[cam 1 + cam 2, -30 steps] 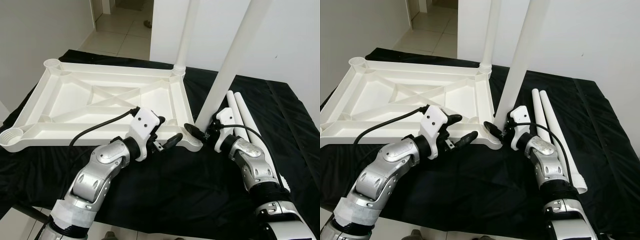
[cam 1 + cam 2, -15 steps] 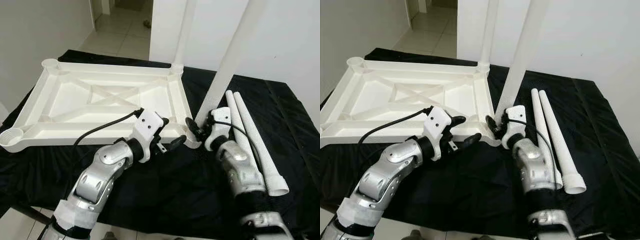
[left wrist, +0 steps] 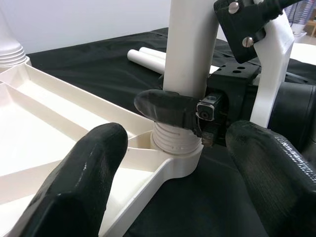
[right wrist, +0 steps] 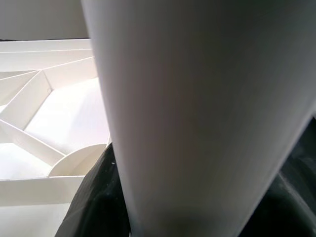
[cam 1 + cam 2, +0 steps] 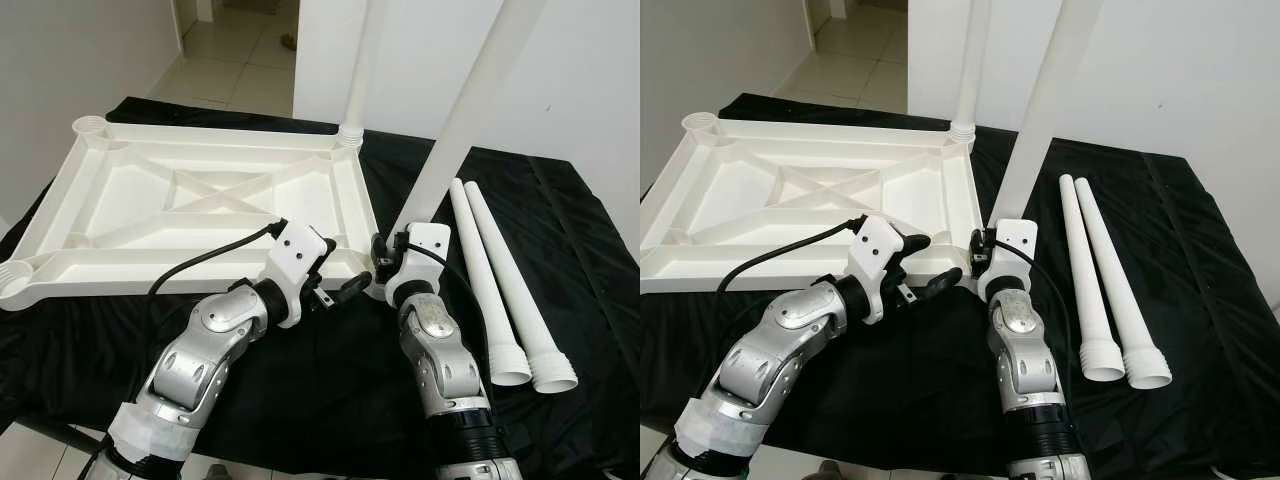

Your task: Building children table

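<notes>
Right gripper [image 3: 197, 116]: black fingers clamped around a smooth white tubular leg [image 5: 455, 125] just above its ribbed foot, seated in the near corner socket; the leg rises steeply, top cut off. Left gripper [image 5: 335, 280]: fingers spread, holding nothing, just beside that corner. Ribbed white plastic tabletop [image 5: 150, 200], underside up, on black cloth [image 5: 330, 390]. Two spare legs [image 5: 495, 280] lie beyond, flared ends toward the robot.
</notes>
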`<state>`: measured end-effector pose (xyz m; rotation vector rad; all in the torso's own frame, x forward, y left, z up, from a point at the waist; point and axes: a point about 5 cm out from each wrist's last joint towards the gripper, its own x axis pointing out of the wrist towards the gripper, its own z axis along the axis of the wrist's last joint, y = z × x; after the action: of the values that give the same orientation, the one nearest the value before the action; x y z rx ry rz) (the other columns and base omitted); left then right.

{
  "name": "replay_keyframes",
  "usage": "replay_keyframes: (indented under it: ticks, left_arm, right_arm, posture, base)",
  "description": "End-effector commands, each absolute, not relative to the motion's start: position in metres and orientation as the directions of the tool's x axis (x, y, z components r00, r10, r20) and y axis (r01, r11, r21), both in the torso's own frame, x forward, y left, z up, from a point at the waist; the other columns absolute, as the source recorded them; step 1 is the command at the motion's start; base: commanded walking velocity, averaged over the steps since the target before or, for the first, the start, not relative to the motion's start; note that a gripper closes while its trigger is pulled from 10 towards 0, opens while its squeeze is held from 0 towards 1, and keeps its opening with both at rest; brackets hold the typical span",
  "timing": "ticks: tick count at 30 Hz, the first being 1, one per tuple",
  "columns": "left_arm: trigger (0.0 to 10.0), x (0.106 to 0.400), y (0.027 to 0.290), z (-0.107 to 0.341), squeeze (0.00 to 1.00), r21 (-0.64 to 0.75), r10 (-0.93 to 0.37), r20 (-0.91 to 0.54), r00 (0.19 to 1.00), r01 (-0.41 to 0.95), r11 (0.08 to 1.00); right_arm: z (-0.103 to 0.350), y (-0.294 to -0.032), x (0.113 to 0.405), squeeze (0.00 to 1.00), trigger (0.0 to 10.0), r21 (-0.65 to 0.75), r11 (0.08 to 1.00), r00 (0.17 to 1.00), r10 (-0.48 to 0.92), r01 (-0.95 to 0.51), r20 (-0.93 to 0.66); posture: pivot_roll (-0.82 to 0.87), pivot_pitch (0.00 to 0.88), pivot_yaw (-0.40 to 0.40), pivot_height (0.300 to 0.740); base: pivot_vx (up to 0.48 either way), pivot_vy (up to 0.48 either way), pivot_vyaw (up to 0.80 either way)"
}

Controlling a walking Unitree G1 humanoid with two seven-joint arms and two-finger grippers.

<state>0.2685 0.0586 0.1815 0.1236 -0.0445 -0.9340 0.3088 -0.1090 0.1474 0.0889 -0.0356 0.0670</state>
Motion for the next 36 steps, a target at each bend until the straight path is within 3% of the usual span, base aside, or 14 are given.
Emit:
replay_keyframes:
  ticks: [1,2,5,6,13,16,17,22,24,29,31,34,35,36]
  left_arm:
    - [10.0,0.267,0.056,0.182,0.00,0.117,-0.809,-0.014,0.588,0.804,0.582]
    - [10.0,0.267,0.057,0.183,0.00,0.116,-0.807,-0.011,0.591,0.802,0.586]
    - [10.0,0.268,0.056,0.183,0.00,0.116,-0.806,-0.010,0.592,0.801,0.587]
    - [10.0,0.268,0.056,0.183,0.00,0.116,-0.805,-0.010,0.593,0.801,0.588]
    - [10.0,0.269,0.054,0.183,0.00,0.117,-0.803,-0.002,0.597,0.797,0.592]
    - [10.0,0.269,0.052,0.184,0.00,0.116,-0.803,0.002,0.596,0.797,0.592]
    - [10.0,0.269,0.052,0.184,0.00,0.118,-0.802,0.003,0.597,0.796,0.593]
    - [10.0,0.270,0.053,0.184,0.00,0.122,-0.797,0.003,0.604,0.791,0.600]
    - [10.0,0.272,0.056,0.185,0.00,0.129,-0.791,0.007,0.611,0.784,0.607]
    - [10.0,0.273,0.056,0.186,0.00,0.131,-0.789,0.008,0.614,0.782,0.610]
    - [10.0,0.273,0.056,0.187,0.00,0.131,-0.788,0.012,0.615,0.781,0.611]
    - [10.0,0.273,0.055,0.186,0.00,0.132,-0.790,0.012,0.613,0.782,0.609]
    - [10.0,0.273,0.054,0.186,0.00,0.131,-0.792,0.013,0.610,0.785,0.606]
    - [10.0,0.272,0.053,0.186,0.00,0.130,-0.794,0.013,0.608,0.786,0.604]
  right_arm:
    - [0.140,-0.107,0.307,0.00,10.0,0.128,0.988,0.996,0.092,-0.090,-0.006]
    - [0.143,-0.108,0.309,0.18,10.0,0.131,0.986,0.995,0.102,-0.103,0.017]
    - [0.144,-0.109,0.309,0.18,10.0,0.136,0.984,0.994,0.110,-0.113,0.026]
    - [0.146,-0.110,0.310,1.00,10.0,0.138,0.984,0.993,0.113,-0.117,0.037]
    - [0.154,-0.126,0.317,1.00,10.0,0.078,0.981,0.983,0.171,-0.176,0.066]
    - [0.157,-0.139,0.323,1.00,10.0,0.033,0.960,0.960,0.275,-0.277,0.060]
    - [0.158,-0.142,0.324,0.00,10.0,-0.005,0.951,0.949,0.309,-0.310,0.058]
    - [0.159,-0.148,0.326,0.00,10.0,-0.093,0.925,0.926,0.373,-0.367,0.059]
    - [0.153,-0.149,0.326,0.00,10.0,-0.118,0.880,0.883,0.468,-0.461,0.038]
    - [0.150,-0.149,0.326,0.00,10.0,-0.126,0.862,0.867,0.498,-0.490,0.031]
    - [0.143,-0.145,0.328,0.00,10.0,-0.116,0.808,0.811,0.584,-0.578,0.021]
    - [0.140,-0.143,0.329,0.00,10.0,-0.114,0.790,0.793,0.609,-0.603,0.019]
    - [0.138,-0.141,0.331,0.00,3.6,-0.094,0.779,0.781,0.624,-0.619,0.021]
    - [0.137,-0.141,0.333,0.00,3.6,-0.079,0.777,0.778,0.628,-0.625,0.023]
  posture:
    - [0.15,0.062,-0.062,0.740]
    - [0.16,0.059,-0.064,0.740]
    - [0.16,0.059,-0.064,0.740]
    - [0.16,0.055,-0.066,0.740]
    - [0.16,0.046,-0.076,0.740]
    - [0.16,0.042,-0.078,0.740]
    - [0.16,0.041,-0.079,0.740]
    - [0.16,0.039,-0.079,0.740]
    - [0.17,0.033,-0.084,0.740]
    - [0.17,0.033,-0.084,0.740]
    - [0.17,0.019,-0.079,0.740]
    - [0.17,0.019,-0.079,0.740]
    - [0.17,0.013,-0.080,0.740]
    - [0.17,0.013,-0.080,0.740]
  base:
    - [0.000,0.000,0.00]
    - [0.000,0.000,0.00]
    - [0.000,0.000,0.00]
    - [0.000,0.000,0.00]
    - [0.000,0.000,0.00]
    - [0.000,0.000,0.00]
    - [0.000,0.000,0.00]
    - [0.000,0.000,0.00]
    - [0.000,0.000,0.00]
    - [0.000,0.000,0.00]
    - [0.000,0.000,0.00]
    - [0.000,0.000,0.00]
    - [0.000,0.000,0.00]
    - [0.000,0.000,0.00]
